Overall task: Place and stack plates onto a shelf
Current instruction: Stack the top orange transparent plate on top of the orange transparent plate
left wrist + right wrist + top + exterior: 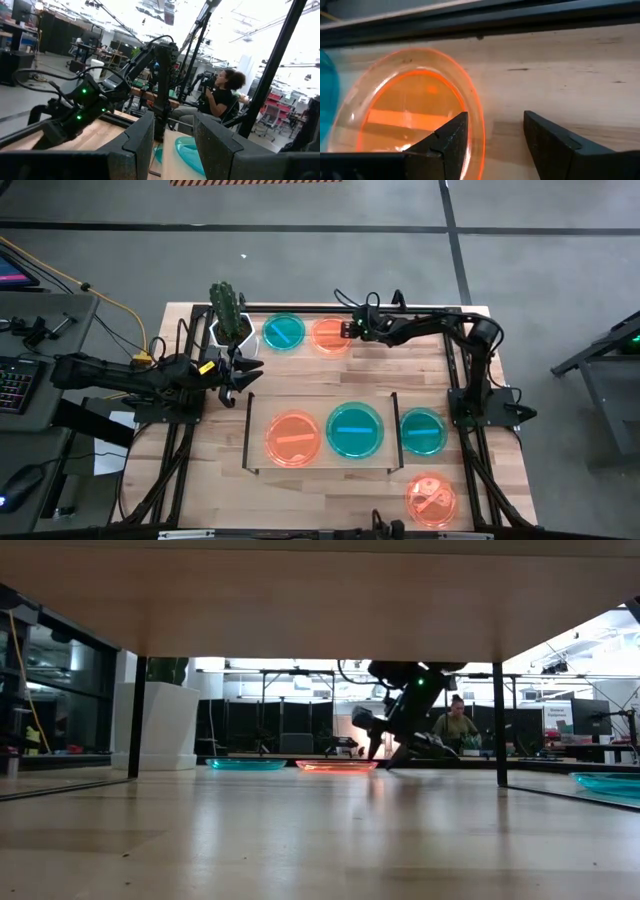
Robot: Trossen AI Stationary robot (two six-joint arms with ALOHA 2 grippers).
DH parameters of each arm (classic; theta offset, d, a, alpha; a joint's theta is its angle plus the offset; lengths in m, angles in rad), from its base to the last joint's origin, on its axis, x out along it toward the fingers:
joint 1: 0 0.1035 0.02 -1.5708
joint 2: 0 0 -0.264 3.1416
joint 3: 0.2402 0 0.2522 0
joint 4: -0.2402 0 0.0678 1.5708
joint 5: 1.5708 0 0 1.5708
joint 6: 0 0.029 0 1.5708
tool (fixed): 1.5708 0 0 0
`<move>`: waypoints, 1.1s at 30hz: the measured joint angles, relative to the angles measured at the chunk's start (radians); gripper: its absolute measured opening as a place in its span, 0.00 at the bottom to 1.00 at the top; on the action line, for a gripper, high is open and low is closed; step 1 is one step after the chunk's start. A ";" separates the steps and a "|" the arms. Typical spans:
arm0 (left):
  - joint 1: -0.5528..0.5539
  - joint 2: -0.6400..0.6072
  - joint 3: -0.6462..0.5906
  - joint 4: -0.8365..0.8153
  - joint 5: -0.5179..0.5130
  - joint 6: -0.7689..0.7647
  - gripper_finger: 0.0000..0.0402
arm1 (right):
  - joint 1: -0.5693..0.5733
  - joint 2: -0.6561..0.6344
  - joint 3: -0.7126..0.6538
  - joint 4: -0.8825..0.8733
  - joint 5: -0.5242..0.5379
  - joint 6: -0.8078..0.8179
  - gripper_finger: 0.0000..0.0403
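The shelf (pixel 272 402) lies mid-table with an orange plate (pixel 292 438) and a teal plate (pixel 355 430) flat on it. Another teal plate (pixel 422 430) lies just right of it, and an orange one (pixel 432 500) sits near the table's near edge. By the far edge lie a teal plate (pixel 284 332) and an orange plate (pixel 328 335). My right gripper (pixel 349 330) is open, low at this far orange plate's (pixel 410 110) right rim. My left gripper (pixel 250 375) is open above the table left of the shelf, holding nothing. My right gripper (pixel 495 120) comes slanting down from the table's right. One finger (pixel 447 137) is over the far orange plate's right rim (pixel 476 112) and the other finger (pixel 545 135) is outside it. Whether either finger touches the rim I cannot tell. The plate lies flat on the table.
A white cactus pot (pixel 230 328) stands at the far left corner, close to the left gripper and the far teal plate. A black frame rail (pixel 520 17) runs along the far edge just behind the right gripper. A person (pixel 457 725) sits in the room beyond the table.
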 joint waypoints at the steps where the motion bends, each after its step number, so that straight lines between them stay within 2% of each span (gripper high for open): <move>1: 0.000 0.000 0.000 0.000 0.000 -0.007 0.32 | 0.006 0.001 0.000 0.005 0.014 -0.004 0.47; 11: 0.000 0.000 0.000 0.001 0.000 -0.024 0.32 | 0.025 0.004 -0.002 0.018 0.030 0.011 0.44; 16: 0.000 0.000 0.000 0.000 0.000 -0.024 0.32 | 0.042 0.004 -0.003 0.006 0.065 0.012 0.31; 24: 0.000 0.000 0.000 0.000 0.000 -0.025 0.32 | 0.048 0.005 -0.015 0.001 0.096 -0.011 0.03; 33: 0.000 0.000 0.000 -0.028 0.000 -0.024 0.32 | 0.048 -0.023 -0.018 -0.001 0.097 -0.090 0.01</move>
